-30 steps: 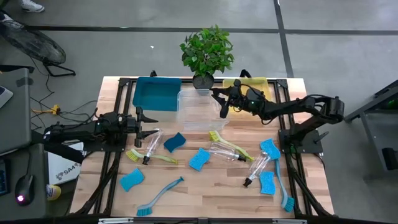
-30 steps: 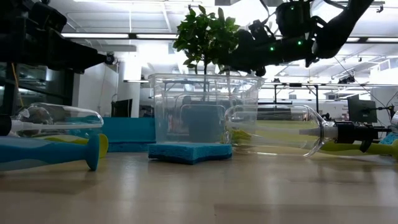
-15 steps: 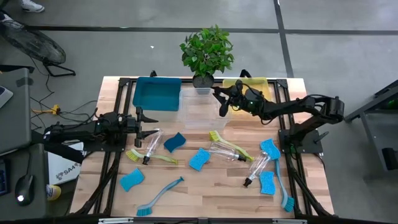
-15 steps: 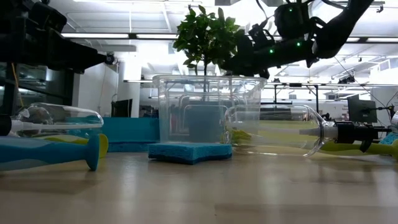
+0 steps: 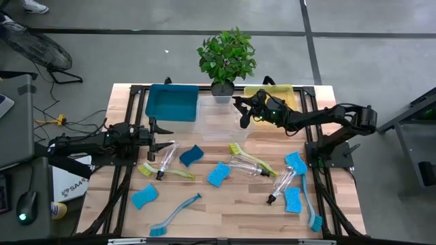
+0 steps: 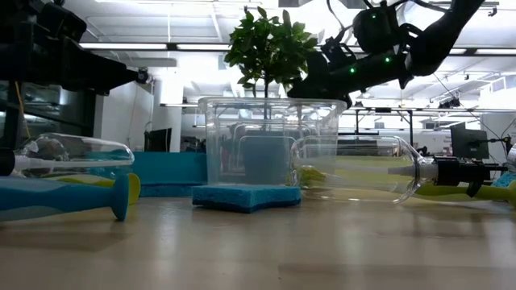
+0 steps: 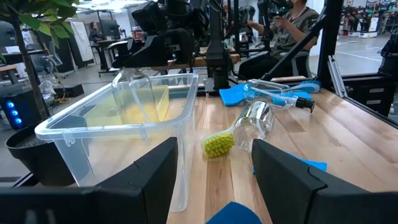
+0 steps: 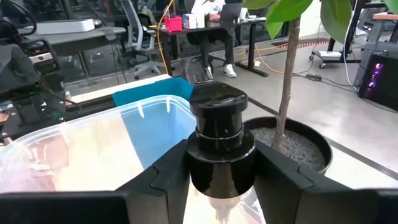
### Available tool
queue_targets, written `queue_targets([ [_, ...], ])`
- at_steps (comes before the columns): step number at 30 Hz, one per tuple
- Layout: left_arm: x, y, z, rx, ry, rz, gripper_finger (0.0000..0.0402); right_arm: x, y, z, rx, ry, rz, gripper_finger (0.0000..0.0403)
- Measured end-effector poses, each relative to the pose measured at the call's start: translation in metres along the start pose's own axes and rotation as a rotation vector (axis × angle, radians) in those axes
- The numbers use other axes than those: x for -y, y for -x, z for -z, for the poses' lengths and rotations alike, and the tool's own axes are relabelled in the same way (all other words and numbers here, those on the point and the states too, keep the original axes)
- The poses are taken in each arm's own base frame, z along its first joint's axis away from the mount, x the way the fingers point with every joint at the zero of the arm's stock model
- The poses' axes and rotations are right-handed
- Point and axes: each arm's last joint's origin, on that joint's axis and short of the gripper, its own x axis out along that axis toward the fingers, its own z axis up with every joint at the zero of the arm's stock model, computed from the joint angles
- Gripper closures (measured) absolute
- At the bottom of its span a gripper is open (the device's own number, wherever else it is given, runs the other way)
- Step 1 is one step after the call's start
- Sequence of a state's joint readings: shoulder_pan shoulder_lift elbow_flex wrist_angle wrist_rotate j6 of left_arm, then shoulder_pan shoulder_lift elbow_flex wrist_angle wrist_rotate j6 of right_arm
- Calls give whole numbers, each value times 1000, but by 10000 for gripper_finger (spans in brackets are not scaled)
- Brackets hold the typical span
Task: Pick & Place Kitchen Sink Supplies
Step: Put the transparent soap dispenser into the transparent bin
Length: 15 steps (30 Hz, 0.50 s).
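Over on the left, the left gripper (image 5: 163, 134) is held well above the table's left side, fingers (image 7: 155, 180) spread wide with nothing between them, just beside a clear pump bottle (image 5: 165, 159) that lies across a yellow-green brush (image 5: 165, 172). Writing can be glimpsed on a white sheet (image 5: 68, 186) at the table's left edge, but it is too small to be read. Scattered across the wood (image 5: 225, 207) are a light blue sponge (image 5: 144, 197), a blue brush (image 5: 175, 214), a darker blue sponge (image 5: 191, 155) and another sponge (image 5: 218, 173). Behind them the teal bin (image 5: 170, 102) and the clear bin (image 5: 216, 121) are set side by side, with the potted plant (image 5: 227, 56) at the back edge. Moving right, the right gripper (image 5: 242, 112) is seen above the clear bin's far right corner, clamped on a pump bottle (image 8: 219, 146); only the black pump top is plain in the right wrist view, the clear body being mostly cut off below. The yellow bin (image 5: 285, 92) is largely hidden by that arm. Further right, another bottle (image 5: 248, 165) is laid over a yellow-green brush (image 5: 238, 149), and a fourth bottle (image 5: 282, 185), two sponges (image 5: 296, 162) and a blue brush (image 5: 310, 211) are clustered near the right edge.
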<state>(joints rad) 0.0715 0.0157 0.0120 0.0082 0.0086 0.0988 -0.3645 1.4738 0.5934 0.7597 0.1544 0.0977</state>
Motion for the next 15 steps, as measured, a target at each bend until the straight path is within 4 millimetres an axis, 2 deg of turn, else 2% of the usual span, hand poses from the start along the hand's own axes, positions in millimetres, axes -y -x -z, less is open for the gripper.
queue_targets([
  [9,0,0,0,0,0,0,200,-3,-6,13,-30,8,19,254],
  [15,0,0,0,0,0,0,200,-3,-7,10,5,12,28,253],
])
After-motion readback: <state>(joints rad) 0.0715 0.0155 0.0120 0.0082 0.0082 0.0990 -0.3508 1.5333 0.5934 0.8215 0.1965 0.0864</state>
